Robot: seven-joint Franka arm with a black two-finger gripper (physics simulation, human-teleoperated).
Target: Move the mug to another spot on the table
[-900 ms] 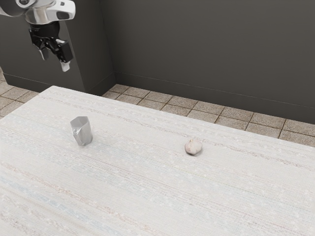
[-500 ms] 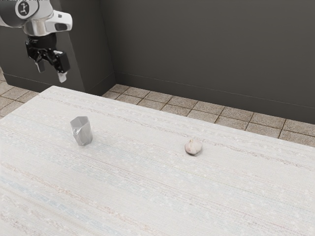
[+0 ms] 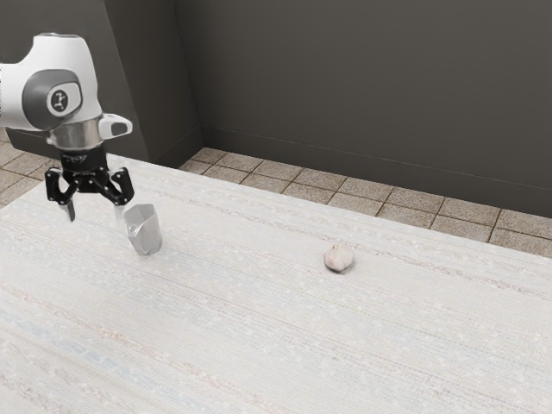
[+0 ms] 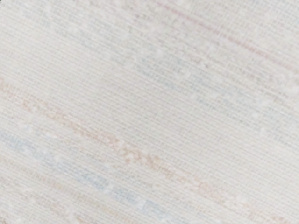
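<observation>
Your gripper [image 3: 94,214] is spread wide with nothing in it, at the exterior view's left, just beside the grey mug [image 3: 144,231]. The mug's upright on the table [image 3: 285,336], well apart from the pale lump [image 3: 338,257] mid-frame.

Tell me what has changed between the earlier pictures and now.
The gripper came down from the exterior view's upper left to just left of the mug in that view, open and holding nothing. The mug and the garlic stayed in place.
</observation>
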